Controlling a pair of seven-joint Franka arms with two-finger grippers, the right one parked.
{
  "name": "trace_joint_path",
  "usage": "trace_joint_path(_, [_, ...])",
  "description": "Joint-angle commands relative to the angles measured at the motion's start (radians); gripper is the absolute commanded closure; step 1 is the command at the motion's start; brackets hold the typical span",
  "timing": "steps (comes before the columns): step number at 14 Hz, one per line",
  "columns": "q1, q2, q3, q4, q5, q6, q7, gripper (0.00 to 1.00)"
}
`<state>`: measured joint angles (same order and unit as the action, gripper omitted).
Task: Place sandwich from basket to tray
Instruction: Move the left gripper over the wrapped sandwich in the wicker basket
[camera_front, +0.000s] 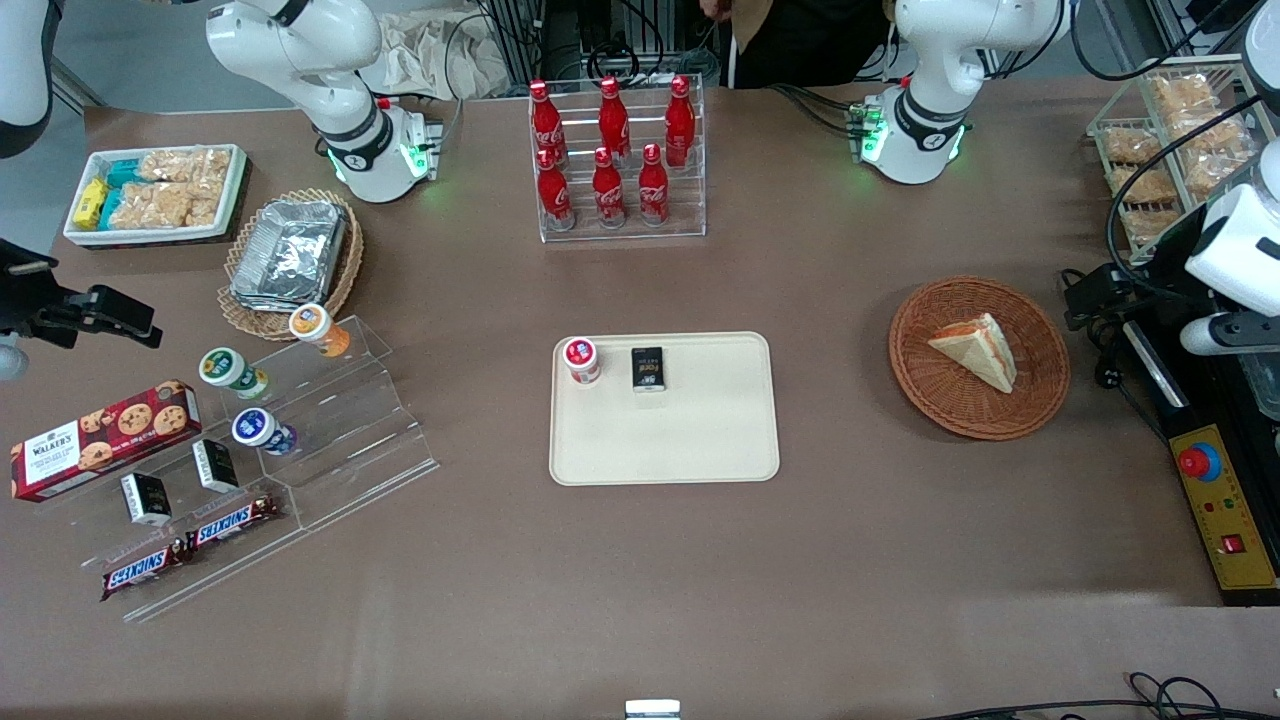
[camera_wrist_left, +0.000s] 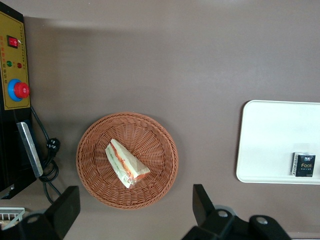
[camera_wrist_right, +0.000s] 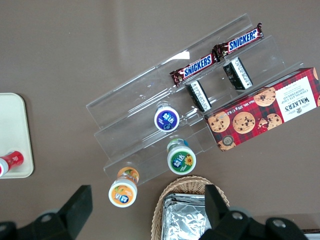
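One sandwich (camera_front: 975, 349) lay in the round wicker basket (camera_front: 1036, 395) on the worktop (camera_front: 860, 560), toward the working arm's end, well apart from the cream tray (camera_front: 700, 440). Left gripper (camera_wrist_left: 135, 210) hung beside the basket, its fingers (camera_wrist_left: 200, 202) spread wide and holding nothing. On the tray sat a red-capped cup (camera_front: 581, 360) and a small black packet (camera_front: 648, 369).

1. A brown table (camera_front: 900, 560) is spreading out beneath the gripper (camera_wrist_left: 134, 200), which is hanging, fingers spread, over the working arm's end.
2. Black cables (camera_front: 1170, 690) are trailing along the table's edge, well apart from the gripper.
3. Grey floor (camera_front: 120, 50) is showing at the parked arm's end.
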<state>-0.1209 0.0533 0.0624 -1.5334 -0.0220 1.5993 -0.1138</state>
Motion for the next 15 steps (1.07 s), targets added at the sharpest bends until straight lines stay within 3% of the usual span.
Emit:
trace_joint_path(1, [0.001, 0.014, 0.002, 0.027, 0.017, -0.012, 0.005, 0.0])
trace_joint_path(3, [0.0, 0.013, 0.011, 0.024, 0.037, -0.019, -0.016, 0.0])
trace_joint_path(6, [-0.003, 0.002, 0.01, -0.029, 0.04, -0.033, -0.283, 0.0])
trace_joint_path(10, [-0.002, -0.111, 0.013, -0.297, 0.089, 0.046, -0.426, 0.0])
trace_joint_path(13, [0.0, -0.213, 0.014, -0.606, 0.132, 0.319, -0.579, 0.0])
trace_joint_path(15, [0.0, -0.221, 0.033, -0.717, 0.132, 0.451, -0.679, 0.0])
